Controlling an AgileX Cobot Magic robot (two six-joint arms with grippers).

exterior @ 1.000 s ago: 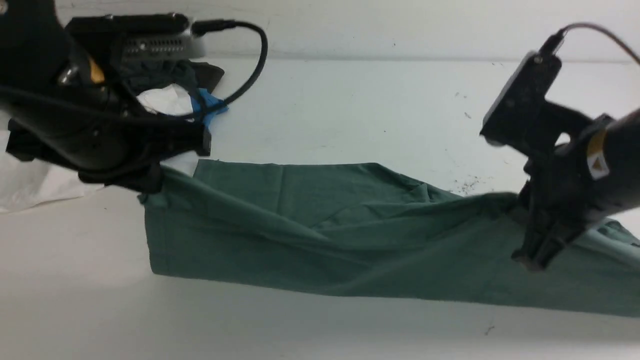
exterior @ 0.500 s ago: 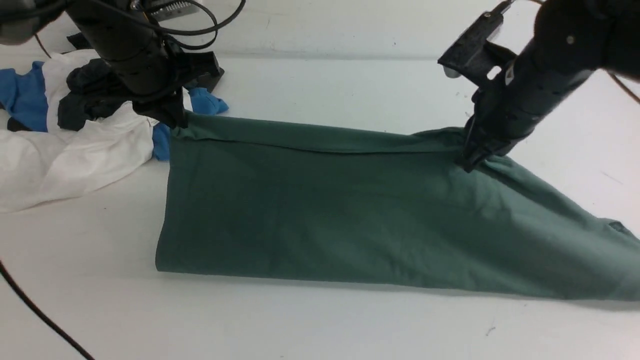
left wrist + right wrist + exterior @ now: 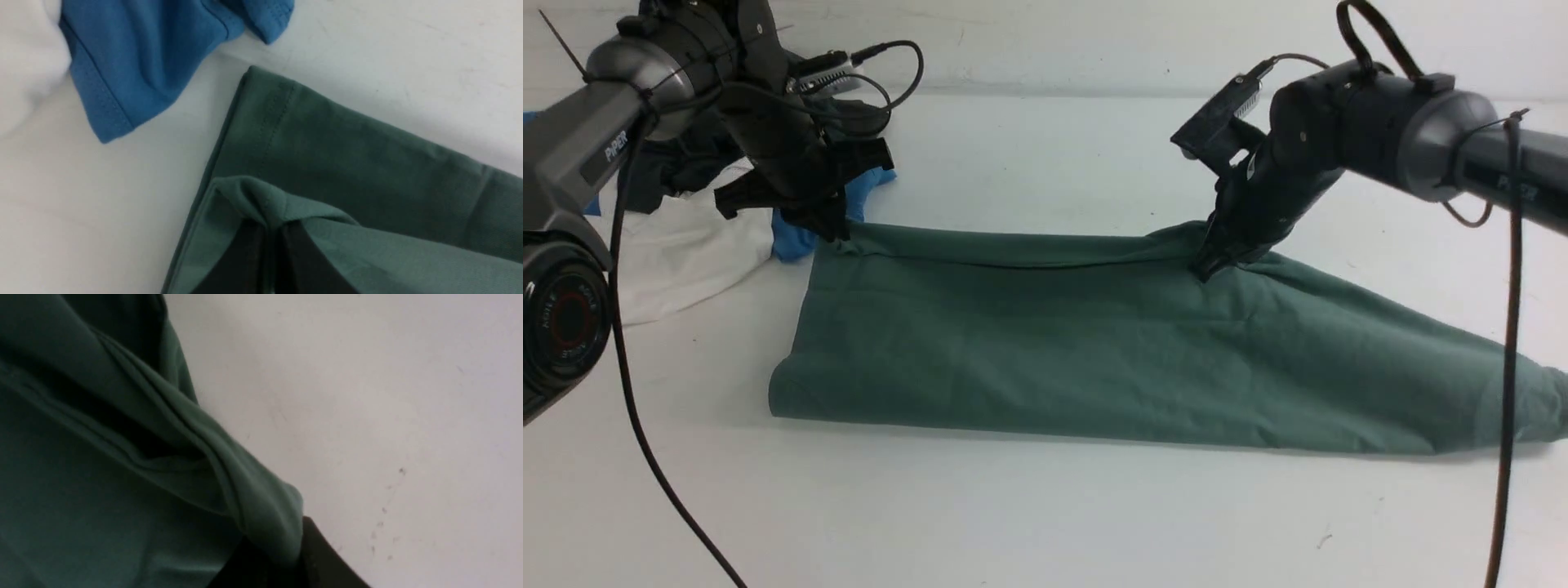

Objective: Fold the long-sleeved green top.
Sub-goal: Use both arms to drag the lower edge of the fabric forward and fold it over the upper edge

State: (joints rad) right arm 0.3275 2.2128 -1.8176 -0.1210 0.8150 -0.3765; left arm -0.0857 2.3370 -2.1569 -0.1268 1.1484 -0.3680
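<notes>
The green long-sleeved top lies doubled over in a long band across the white table, its fold toward me. My left gripper sits at the band's far left corner. In the left wrist view the left gripper is shut on a pinched ridge of the green top. My right gripper rests on the far edge, right of the middle. In the right wrist view a bunched roll of the green top is clamped in the right gripper. No logo or label shows.
A heap of other garments lies at the back left: a white one, a blue one near the green corner, and a dark one. Black cables hang at the front left and at the right.
Both grippers carried the top's lifted edge away from me and lowered it onto the far edge. The cloth now lies flatter as a doubled band.
</notes>
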